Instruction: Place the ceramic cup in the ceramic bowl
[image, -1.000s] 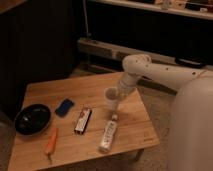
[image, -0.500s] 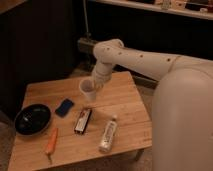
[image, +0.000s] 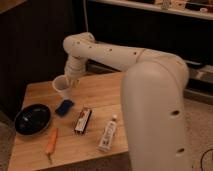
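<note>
The white ceramic cup (image: 61, 87) is held by my gripper (image: 70, 81), lifted above the wooden table (image: 100, 92) just behind the blue sponge. The gripper is shut on the cup's rim at its right side. The glossy black ceramic bowl (image: 32, 119) sits on the table's left front part, below and to the left of the cup, apart from it. My white arm (image: 120, 55) reaches in from the right across the table.
A blue sponge (image: 64, 107) lies right of the bowl. A dark flat packet (image: 82, 120), a clear plastic bottle (image: 108, 132) lying down and an orange carrot (image: 51, 143) lie toward the table's front. Dark shelving stands behind.
The arm has carried the cup leftward across the table, from above the table's middle to above the sponge, closer to the bowl.
</note>
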